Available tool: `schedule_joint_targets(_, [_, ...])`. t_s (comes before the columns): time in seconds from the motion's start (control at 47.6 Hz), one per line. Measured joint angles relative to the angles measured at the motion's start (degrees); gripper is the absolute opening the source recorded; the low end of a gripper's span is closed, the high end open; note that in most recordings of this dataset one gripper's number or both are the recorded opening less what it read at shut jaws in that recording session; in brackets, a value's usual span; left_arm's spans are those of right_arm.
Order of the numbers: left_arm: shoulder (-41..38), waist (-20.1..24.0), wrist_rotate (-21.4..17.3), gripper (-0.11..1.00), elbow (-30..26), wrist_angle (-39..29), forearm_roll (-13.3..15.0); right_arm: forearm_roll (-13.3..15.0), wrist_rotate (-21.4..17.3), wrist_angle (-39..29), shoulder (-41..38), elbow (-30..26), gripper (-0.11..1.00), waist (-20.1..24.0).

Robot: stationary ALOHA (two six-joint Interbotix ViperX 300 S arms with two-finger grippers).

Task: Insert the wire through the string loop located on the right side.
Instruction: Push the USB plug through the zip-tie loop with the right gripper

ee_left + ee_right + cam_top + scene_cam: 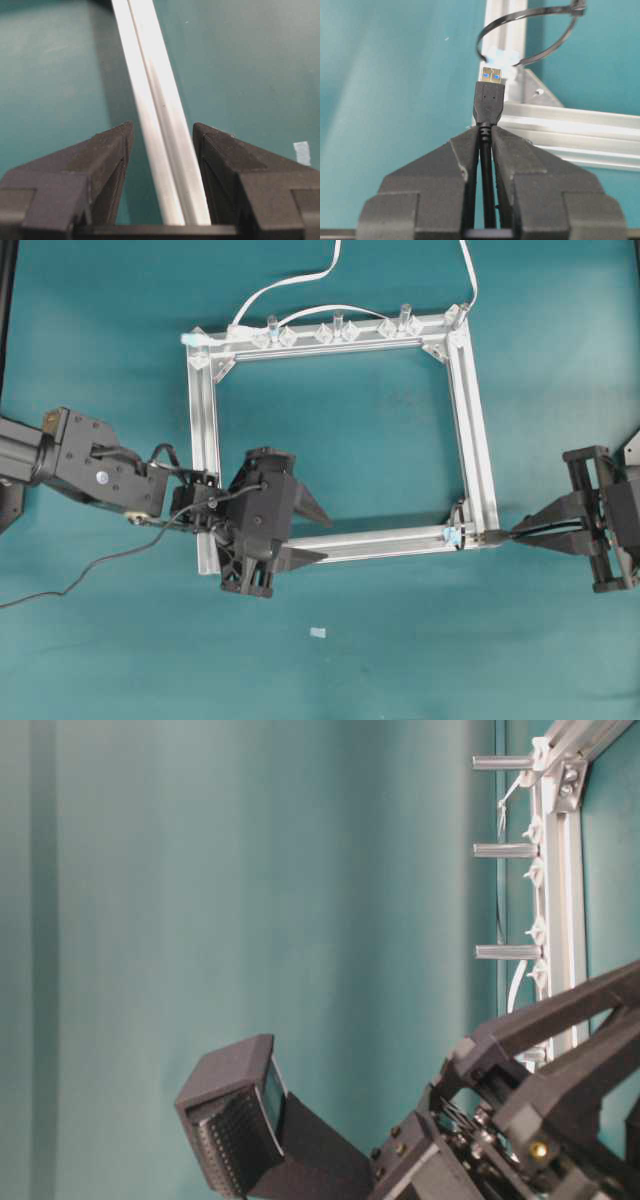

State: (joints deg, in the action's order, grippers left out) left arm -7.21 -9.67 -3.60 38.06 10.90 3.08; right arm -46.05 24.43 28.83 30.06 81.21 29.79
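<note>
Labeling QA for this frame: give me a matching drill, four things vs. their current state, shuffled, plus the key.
Things:
1. wire
2. loop
3. left claw
4. frame

States:
A. open, one finger on each side of an aluminium rail
B. dark ring standing up at the frame's corner, nothing through it yet
C. pinched in the right claw, plug pointing at the loop
D. silver square lying flat on the teal table

Pairs: 1-C, 2-B, 3-A, 4-D
</note>
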Motion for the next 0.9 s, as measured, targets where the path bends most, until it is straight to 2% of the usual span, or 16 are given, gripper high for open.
schedule_joint_targets(0.315, [-0.26, -0.35, 0.0, 0.5, -0.18, 0.0, 0.0, 0.0, 0.09, 0.09, 3.78, 0.7, 0.12, -1.14])
schedule_joint_targets(0.903, [-0.26, -0.44, -0.09, 0.5, -0.26, 0.0, 0.0, 0.0, 0.0, 0.09, 3.78, 0.88, 0.12, -1.32])
